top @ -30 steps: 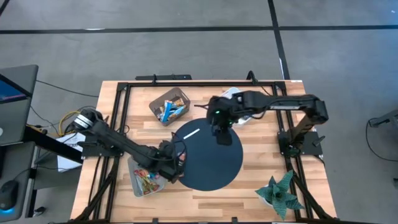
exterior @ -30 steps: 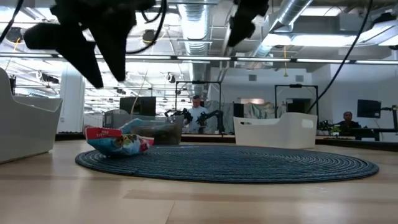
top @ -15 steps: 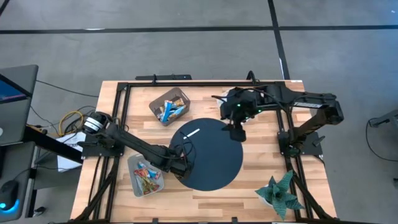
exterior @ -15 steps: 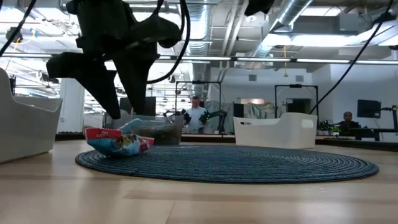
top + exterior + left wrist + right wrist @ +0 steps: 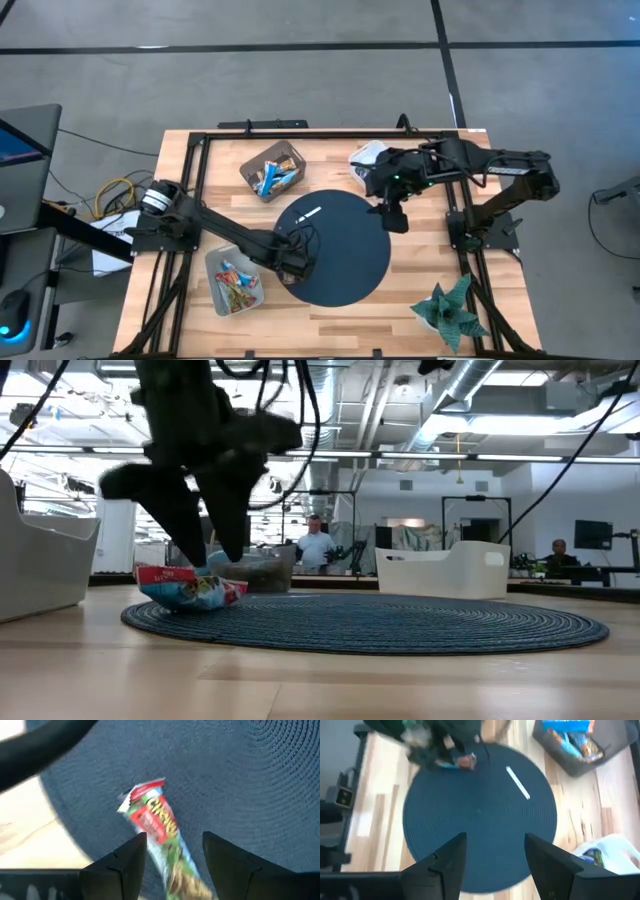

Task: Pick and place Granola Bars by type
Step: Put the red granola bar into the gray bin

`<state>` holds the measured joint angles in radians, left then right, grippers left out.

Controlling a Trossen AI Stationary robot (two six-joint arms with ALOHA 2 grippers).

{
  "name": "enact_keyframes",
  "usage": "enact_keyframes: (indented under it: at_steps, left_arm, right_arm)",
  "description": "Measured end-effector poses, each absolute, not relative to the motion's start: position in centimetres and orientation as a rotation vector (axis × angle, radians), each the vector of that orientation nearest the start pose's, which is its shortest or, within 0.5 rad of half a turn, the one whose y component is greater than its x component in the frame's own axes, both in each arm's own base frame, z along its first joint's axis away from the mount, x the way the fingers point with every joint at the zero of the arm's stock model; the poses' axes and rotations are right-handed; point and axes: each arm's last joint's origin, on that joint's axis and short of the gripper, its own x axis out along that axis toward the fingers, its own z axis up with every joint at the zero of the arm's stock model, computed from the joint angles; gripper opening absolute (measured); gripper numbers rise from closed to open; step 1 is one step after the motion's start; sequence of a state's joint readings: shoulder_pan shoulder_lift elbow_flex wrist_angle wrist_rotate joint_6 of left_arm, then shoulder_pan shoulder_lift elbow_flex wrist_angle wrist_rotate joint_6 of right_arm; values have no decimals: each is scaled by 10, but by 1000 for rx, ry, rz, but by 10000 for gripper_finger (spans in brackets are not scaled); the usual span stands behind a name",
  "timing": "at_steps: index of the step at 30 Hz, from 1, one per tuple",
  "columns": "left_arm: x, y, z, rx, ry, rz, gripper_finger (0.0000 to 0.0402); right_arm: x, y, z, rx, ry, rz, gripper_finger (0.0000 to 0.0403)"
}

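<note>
On the near left of the wooden table a grey bin holds several red-and-blue-wrapped granola bars. Just right of it the left gripper is low over the near-left edge of the round dark blue mat; its two fingers stand apart, released, straddling one granola bar in a red, green and light blue wrapper that lies flat on the mat, and they are not pressed against it. In the low view that bar lies right under the fingers. At the far left a second grey bin holds blue and orange-brown bars. A thin white stick lies on the far part of the mat. The right gripper hangs high above the mat's far right edge, its fingers spread and holding nothing. Behind it sits a white bin, and a small green plant stands at the near right corner.
</note>
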<state>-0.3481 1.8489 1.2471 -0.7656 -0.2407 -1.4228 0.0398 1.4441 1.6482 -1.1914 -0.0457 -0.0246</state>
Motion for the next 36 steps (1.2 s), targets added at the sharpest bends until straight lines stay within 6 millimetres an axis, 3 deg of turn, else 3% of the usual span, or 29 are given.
enact_keyframes:
  at_steps: [7,18,36]
  left_arm:
    - [336,-111,156,-814,1175,772,187]
    - [335,-109,154,-803,1193,773,182]
    - [336,-110,154,-775,1204,735,71]
  right_arm:
    - [262,13,398,-6,969,88,182]
    - [261,13,398,-6,970,87,177]
    - [261,12,398,-21,972,61,177]
